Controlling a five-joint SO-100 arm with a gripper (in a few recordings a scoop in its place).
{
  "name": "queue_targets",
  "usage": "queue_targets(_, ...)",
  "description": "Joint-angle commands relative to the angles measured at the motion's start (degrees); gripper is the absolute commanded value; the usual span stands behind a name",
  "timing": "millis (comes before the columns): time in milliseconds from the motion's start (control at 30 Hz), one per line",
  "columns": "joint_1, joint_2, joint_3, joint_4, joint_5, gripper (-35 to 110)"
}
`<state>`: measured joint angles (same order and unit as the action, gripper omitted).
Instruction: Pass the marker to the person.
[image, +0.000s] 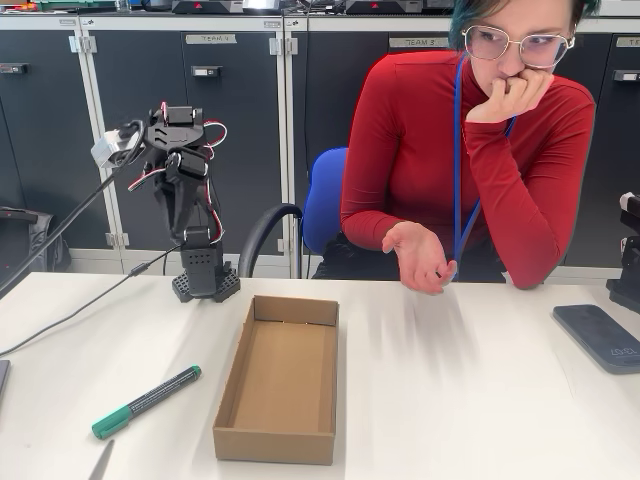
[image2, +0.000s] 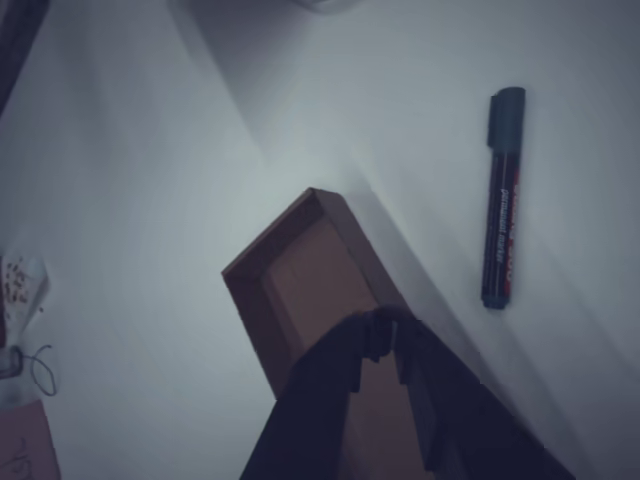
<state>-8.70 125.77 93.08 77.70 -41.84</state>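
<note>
The green marker (image: 146, 401) lies flat on the white table at the front left, left of the cardboard box; in the wrist view the marker (image2: 502, 200) lies at the right, well clear of the fingers. My gripper (image: 197, 215) hangs folded on the black arm at the back left of the table, well above the tabletop. In the wrist view my gripper (image2: 386, 322) is shut with nothing in it, its tips over the box's end. The person (image: 455, 150) in a red sweater sits behind the table with an open hand (image: 420, 257) held palm up over the far edge.
An open, empty cardboard box (image: 283, 372) stands mid-table between marker and person; the box (image2: 300, 270) also shows in the wrist view. A dark phone (image: 600, 337) lies at the right. A thin grey pointed thing (image: 101, 462) sits at the front edge. A cable (image: 80, 310) runs leftward.
</note>
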Motion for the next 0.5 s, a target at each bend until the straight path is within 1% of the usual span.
queue_targets(0,2.0,-8.1,-4.6,0.2,-0.8,-5)
queue_targets(100,3.1,-13.4,-4.6,0.3,-0.9,-5)
queue_targets(300,2.2,-19.3,-3.0,4.2,-3.3,-5)
queue_targets(467,2.1,-23.1,-1.1,6.1,-9.4,-4)
